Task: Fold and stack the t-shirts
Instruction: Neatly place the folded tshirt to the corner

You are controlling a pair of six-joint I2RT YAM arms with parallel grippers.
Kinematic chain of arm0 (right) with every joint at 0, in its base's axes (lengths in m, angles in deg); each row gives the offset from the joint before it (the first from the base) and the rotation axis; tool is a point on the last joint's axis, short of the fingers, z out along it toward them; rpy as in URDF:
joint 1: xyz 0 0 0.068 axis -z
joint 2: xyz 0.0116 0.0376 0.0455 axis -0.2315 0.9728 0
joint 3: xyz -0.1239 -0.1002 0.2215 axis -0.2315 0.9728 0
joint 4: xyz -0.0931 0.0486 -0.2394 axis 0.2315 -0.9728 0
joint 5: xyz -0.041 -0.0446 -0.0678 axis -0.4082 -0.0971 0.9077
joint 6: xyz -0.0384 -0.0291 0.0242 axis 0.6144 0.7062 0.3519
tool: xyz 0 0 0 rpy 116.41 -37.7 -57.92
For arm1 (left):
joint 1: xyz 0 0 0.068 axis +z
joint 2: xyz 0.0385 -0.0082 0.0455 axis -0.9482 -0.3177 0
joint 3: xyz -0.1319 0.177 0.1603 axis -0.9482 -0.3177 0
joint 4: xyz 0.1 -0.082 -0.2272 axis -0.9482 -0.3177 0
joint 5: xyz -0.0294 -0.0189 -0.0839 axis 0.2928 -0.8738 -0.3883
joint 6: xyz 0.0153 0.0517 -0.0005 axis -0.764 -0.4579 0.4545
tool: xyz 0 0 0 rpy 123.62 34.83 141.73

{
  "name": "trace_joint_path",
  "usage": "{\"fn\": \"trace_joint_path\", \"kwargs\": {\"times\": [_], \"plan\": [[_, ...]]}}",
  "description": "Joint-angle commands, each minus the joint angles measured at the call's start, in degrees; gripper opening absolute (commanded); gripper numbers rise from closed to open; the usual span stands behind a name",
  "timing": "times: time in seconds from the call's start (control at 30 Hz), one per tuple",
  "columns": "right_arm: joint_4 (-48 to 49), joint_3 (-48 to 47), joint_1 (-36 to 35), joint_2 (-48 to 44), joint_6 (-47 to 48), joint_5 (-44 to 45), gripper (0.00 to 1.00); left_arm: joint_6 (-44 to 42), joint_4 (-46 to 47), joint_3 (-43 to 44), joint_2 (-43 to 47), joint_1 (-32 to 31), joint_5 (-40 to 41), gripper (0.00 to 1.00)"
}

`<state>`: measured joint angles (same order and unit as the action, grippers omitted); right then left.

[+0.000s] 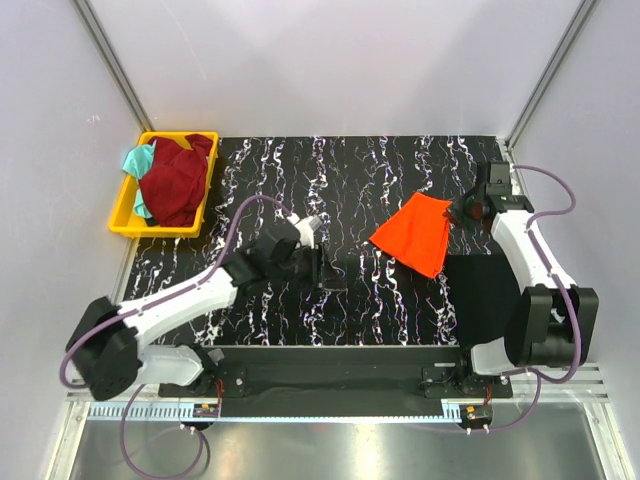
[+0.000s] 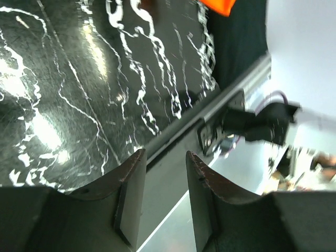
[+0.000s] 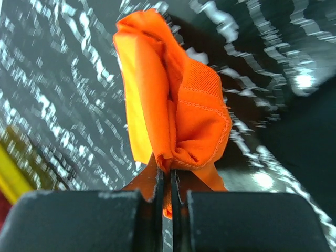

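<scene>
The bright orange t-shirt (image 1: 415, 232) lies folded in a rough triangle at the right of the marbled table, its upper right corner lifted. My right gripper (image 1: 462, 210) is shut on that corner; the right wrist view shows bunched orange cloth (image 3: 178, 105) pinched between the closed jaws of the gripper (image 3: 167, 173). Mid-table, left of the shirt and apart from it, my left gripper (image 1: 322, 268) is open, and its fingers (image 2: 165, 155) hold nothing. A dark maroon t-shirt (image 1: 178, 180) and a teal t-shirt (image 1: 138, 160) lie crumpled in the yellow bin (image 1: 125, 218).
The bin stands at the table's far left corner. A plain black patch (image 1: 485, 295) covers the near right of the table beside the right arm's base. White walls close in the back and sides. The metal rail (image 2: 231, 89) at the near edge shows in the left wrist view.
</scene>
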<state>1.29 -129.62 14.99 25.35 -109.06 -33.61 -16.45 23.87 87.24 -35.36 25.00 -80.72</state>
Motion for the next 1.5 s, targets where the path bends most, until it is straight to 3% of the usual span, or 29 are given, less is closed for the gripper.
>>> {"fn": "trace_joint_path", "kwargs": {"times": [0.0,0.4,0.9,1.47], "plan": [[-9.0,-5.9,-0.2,-3.8,-0.8,12.1,0.0,-6.6,-2.3,-1.6,4.3,1.5,-4.5,0.41],[-20.9,-16.2,3.0,-7.0,3.1,16.3,0.0,-11.3,-2.7,-0.7,2.3,4.8,-12.3,0.41],[-27.1,-22.1,11.7,-6.5,5.8,3.7,0.0,-12.9,-2.0,-0.5,-0.4,8.0,-18.0,0.41],[-31.2,-25.6,18.1,-7.7,9.4,0.8,0.0,-13.3,-1.3,-2.8,-0.1,9.0,-20.1,0.41]]}}
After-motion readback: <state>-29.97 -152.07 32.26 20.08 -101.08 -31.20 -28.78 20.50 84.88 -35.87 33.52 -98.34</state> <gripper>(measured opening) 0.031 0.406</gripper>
